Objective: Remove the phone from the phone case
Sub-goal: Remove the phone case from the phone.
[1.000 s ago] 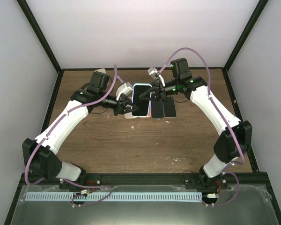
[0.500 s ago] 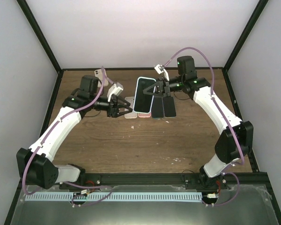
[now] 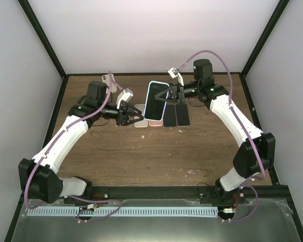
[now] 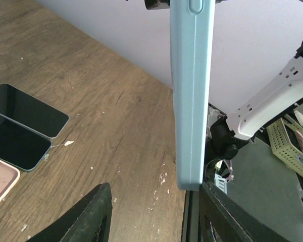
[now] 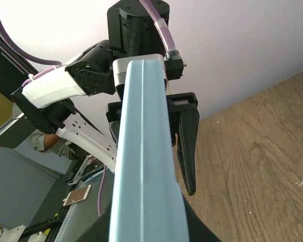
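Observation:
The phone (image 3: 155, 101), dark screen up, sits inside a light-blue phone case (image 3: 149, 86) and is held tilted above the table. My right gripper (image 3: 167, 97) is shut on the case's right edge. In the right wrist view the case's side (image 5: 144, 166) fills the middle, between my own fingers. My left gripper (image 3: 139, 114) hangs open just left of the case, apart from it. Seen from the left wrist, the case (image 4: 192, 96) stands edge-on beyond the spread fingertips of the left gripper (image 4: 154, 186), nothing between them.
Two dark phones (image 3: 175, 116) lie on the wooden table under the right gripper, also seen as dark phones (image 4: 25, 108) from the left wrist. Pink cases (image 3: 147, 122) lie beside them. Black frame posts and white walls bound the table.
The left gripper has let go of the case, opened and drawn back to the left. The right gripper has carried the cased phone slightly up and away.

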Motion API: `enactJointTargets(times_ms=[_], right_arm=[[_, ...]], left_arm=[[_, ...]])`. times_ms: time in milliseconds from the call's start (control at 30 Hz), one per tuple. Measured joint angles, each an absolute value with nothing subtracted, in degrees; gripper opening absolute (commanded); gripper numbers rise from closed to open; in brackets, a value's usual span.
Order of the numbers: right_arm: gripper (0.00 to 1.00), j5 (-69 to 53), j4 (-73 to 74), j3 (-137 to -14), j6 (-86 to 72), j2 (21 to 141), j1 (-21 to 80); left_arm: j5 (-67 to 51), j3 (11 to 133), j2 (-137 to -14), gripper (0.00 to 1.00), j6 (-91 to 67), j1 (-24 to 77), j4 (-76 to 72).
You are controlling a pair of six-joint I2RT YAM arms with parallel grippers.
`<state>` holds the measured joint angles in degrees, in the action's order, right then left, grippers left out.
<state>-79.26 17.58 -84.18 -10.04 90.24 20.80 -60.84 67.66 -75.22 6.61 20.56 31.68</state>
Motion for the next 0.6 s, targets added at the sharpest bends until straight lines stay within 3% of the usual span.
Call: enactJointTargets(times_ms=[333,600], right_arm=[[0.01,-77.8,16.5,-83.4,-10.7,89.4,20.7],[0.01,-77.7,13.6,-82.3,-12.4,89.3,20.6]], left_arm=[[-61.5,67.0,-75.5,0.48,3.8,20.5,28.8],[-61.3,66.8,-75.9,0.4,1.6,20.5,27.3]])
